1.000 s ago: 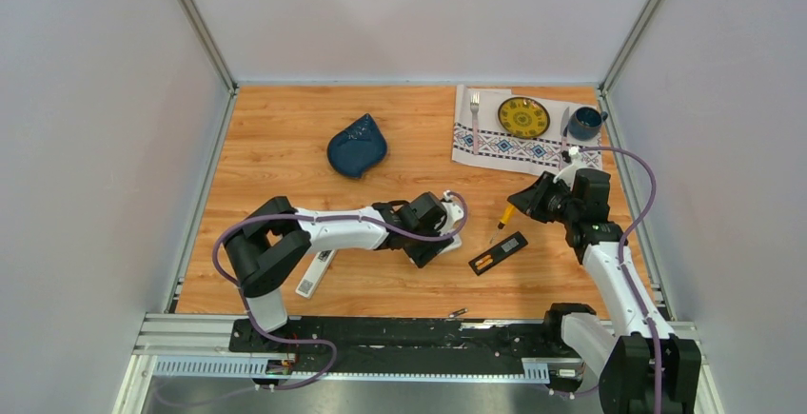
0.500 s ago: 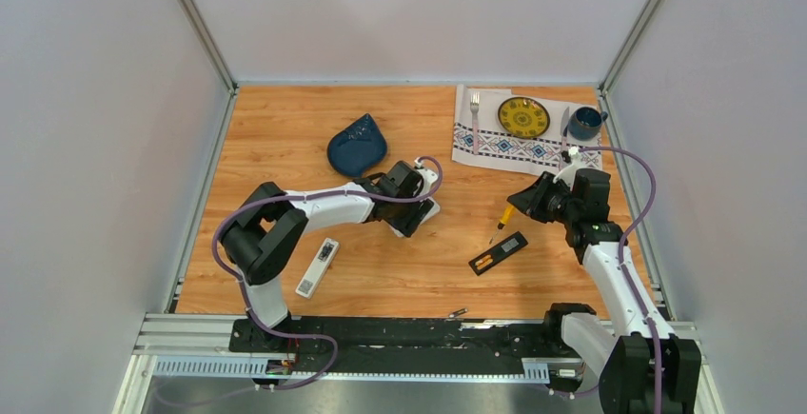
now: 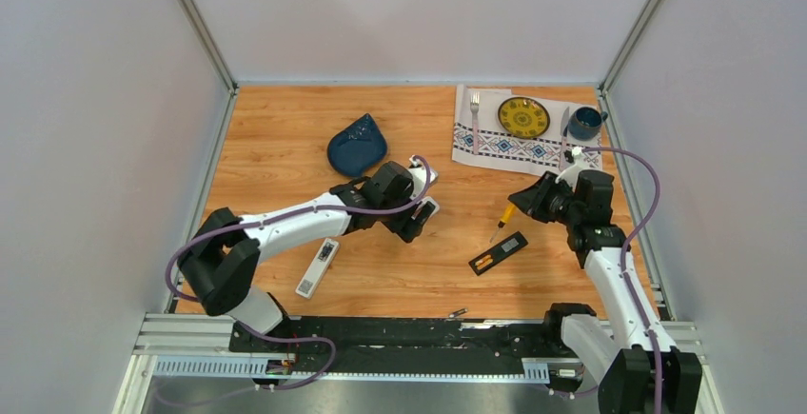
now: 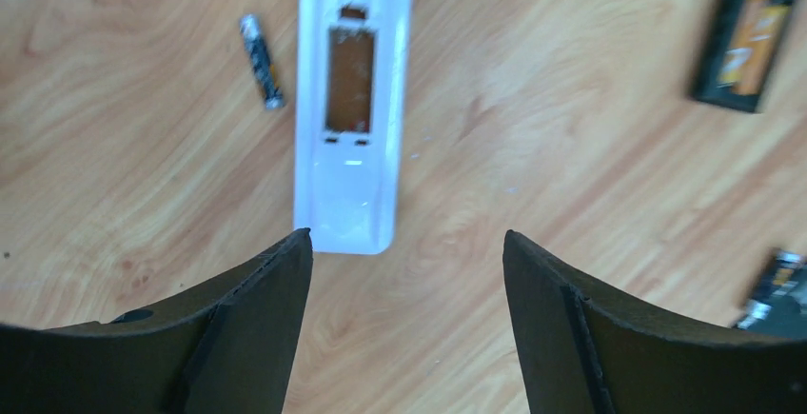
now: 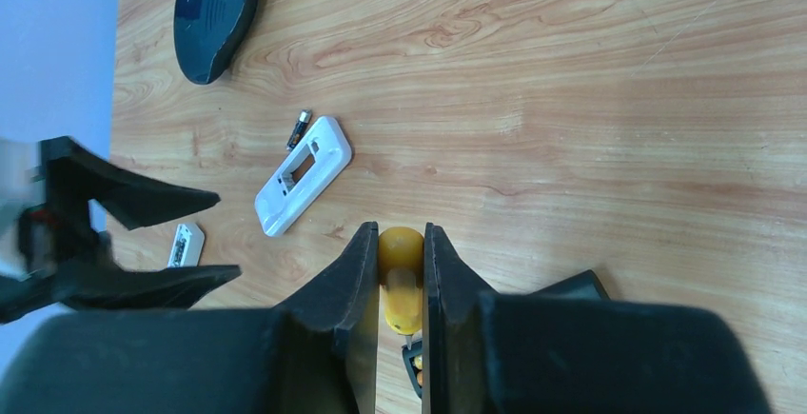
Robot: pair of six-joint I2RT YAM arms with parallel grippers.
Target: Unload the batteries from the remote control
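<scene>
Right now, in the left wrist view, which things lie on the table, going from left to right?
loose battery → white remote, its battery bay open → black remote with orange batteries inside

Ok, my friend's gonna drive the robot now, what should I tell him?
Left gripper: open, empty, pointed at the white remote.
Right gripper: shut on the screwdriver.
Done: the white remote's bay is empty; one battery lies beside it.
Left: the black remote is open with orange batteries inside; get those out. The second white remote, near the left arm, shows too small to tell if it needs emptying.
</scene>
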